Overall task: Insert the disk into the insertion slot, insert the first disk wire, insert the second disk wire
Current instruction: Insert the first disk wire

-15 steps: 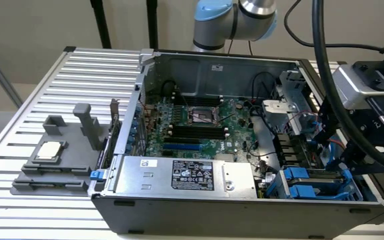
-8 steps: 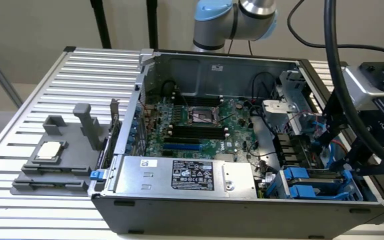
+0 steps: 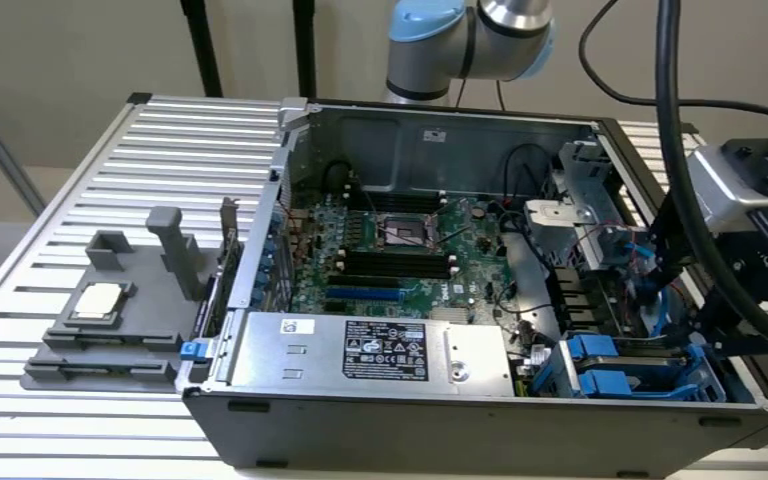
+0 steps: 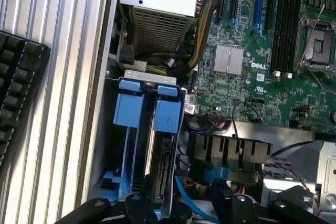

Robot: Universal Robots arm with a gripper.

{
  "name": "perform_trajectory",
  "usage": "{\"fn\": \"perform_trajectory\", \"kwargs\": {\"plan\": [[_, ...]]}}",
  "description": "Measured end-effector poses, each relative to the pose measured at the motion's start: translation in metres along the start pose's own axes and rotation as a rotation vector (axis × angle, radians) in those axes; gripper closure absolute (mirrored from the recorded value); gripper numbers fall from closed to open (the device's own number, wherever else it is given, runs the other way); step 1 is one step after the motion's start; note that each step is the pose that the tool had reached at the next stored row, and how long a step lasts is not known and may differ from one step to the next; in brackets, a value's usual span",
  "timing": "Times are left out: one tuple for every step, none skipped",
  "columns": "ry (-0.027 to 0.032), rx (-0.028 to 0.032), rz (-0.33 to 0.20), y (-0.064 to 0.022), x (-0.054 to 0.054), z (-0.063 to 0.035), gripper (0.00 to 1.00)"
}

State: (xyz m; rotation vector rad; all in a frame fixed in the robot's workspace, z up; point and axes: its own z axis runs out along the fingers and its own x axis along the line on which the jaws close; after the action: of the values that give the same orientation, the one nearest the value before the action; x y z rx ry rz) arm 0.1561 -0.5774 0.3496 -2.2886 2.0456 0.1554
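Observation:
The disk stands on edge in the insertion slot, held between bright blue carrier tabs, with its connector edge showing. In the exterior view the slot is at the near corner of the open computer case, on that view's right. My gripper hovers just above the disk's connector end. It is open, with its black fingertips spread wide and nothing gripped. A loose blue cable runs under the gap between them. The arm's wrist hangs over that corner of the case.
The motherboard fills the case floor. A silver power supply box lies along the near wall. A grey fixture with a small square chip sits on the ribbed table at the exterior view's left. A black keyboard lies outside the case.

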Motion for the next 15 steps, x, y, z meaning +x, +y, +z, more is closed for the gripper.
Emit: {"fn": "perform_trajectory", "kwargs": {"plan": [[0.0,0.0,0.0,0.0005,-0.003,0.0014,0.45],[0.0,0.0,0.0,0.0011,-0.005,0.0022,0.45],[-0.0002,0.0,0.0,0.0017,-0.007,0.0026,0.45],[-0.0002,0.0,0.0,0.0024,-0.009,0.0028,0.45],[-0.0003,0.0,0.0,0.0029,-0.009,0.0028,0.45],[-0.0005,0.0,0.0,0.0035,-0.009,0.0027,0.45],[-0.0004,0.0001,0.0,0.0039,-0.009,0.0021,0.45],[-0.0009,0.0001,0.0,0.0048,-0.01,0.0016,0.45],[-0.0017,0.0002,0.0,0.0063,-0.01,0.001,0.45],[-0.0027,0.0003,0.0,0.008,-0.01,0.0002,0.45],[-0.004,0.0004,0.0,0.0099,-0.01,-0.0005,0.45],[-0.0045,0.0005,0.0,0.0118,-0.01,-0.0015,0.45],[-0.0052,0.0005,0.0,0.014,-0.011,-0.002,0.45],[-0.0053,0.0005,-0.001,0.0162,-0.011,-0.0026,0.45],[-0.0052,0.0006,-0.001,0.0174,-0.011,-0.003,0.45]]}}
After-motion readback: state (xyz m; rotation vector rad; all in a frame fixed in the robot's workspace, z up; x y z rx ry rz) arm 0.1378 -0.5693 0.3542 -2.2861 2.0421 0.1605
